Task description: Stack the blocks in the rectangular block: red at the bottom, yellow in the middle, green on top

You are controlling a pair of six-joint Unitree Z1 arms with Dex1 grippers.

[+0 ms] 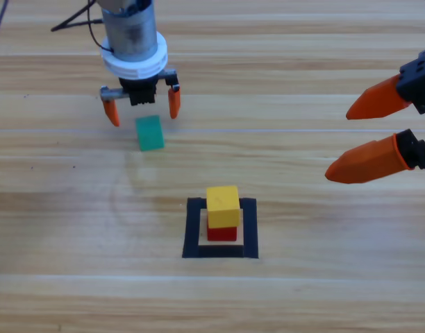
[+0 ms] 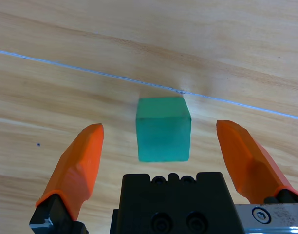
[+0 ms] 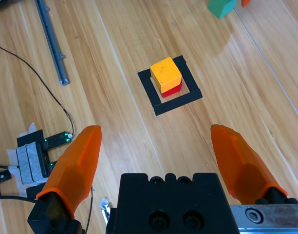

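A teal-green cube [image 1: 150, 132] lies on the bare wood at upper left, also seen close up as the green cube [image 2: 163, 128] in the left wrist view. My left gripper [image 1: 143, 105] hangs just above and behind it, open, its jaws wider than the cube and not touching it. The yellow cube [image 1: 222, 206] sits on the red cube [image 1: 222, 233] inside the black tape square [image 1: 193, 236]; the right wrist view shows the same yellow cube [image 3: 166, 72] on red [image 3: 173, 89]. My right gripper [image 1: 369, 132] waits open at the right edge.
In the right wrist view a grey metal bar [image 3: 51, 41], a thin black cable [image 3: 37, 73] and a small taped electronics piece [image 3: 34, 153] lie off to the side of the tape square [image 3: 170, 105].
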